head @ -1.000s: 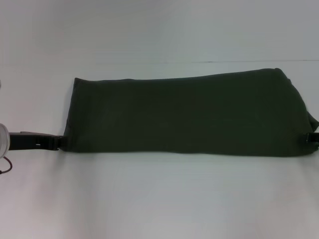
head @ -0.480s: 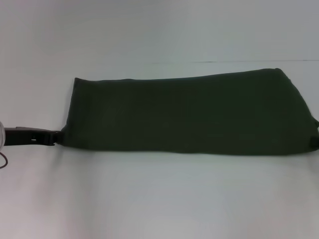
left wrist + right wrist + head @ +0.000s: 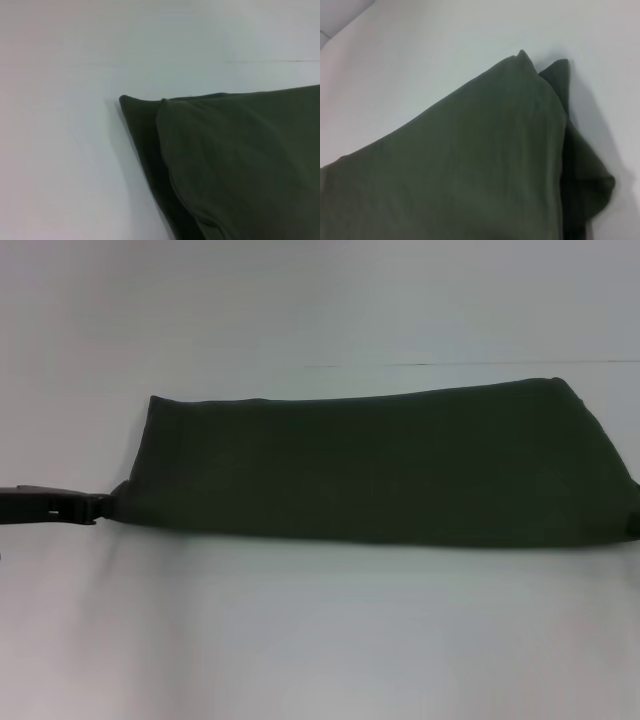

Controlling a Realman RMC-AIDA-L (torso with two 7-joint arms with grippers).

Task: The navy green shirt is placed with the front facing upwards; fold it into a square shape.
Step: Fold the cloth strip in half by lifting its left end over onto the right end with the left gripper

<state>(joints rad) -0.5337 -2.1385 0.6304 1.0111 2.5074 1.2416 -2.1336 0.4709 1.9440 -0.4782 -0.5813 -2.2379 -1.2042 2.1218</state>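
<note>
Lying across the middle of the white table (image 3: 320,640) in the head view, the shirt (image 3: 380,470) forms a long dark-green band folded over on itself, with no lettering showing on its upper face. Its far edge runs almost straight, and its right end slants down to the picture's right border. The left gripper (image 3: 105,506) reaches in low from the left border, its dark fingers meeting the shirt's near left corner, which is drawn out into a small point toward them; they appear clenched on that corner. The right gripper cannot be seen in this view, since the shirt's right end runs off the frame.

In the left wrist view, the shirt (image 3: 240,165) fills the lower right part, with two layers visible: an upper fold with a rounded edge lying on a darker layer that ends in a sharp corner on the table (image 3: 60,150). No fingers show here.

In the right wrist view, the shirt (image 3: 460,170) rises to a pointed corner, with a second darker layer hanging behind it and casting a shadow on the table (image 3: 420,50). Whether the right gripper grasps anything cannot be told.
</note>
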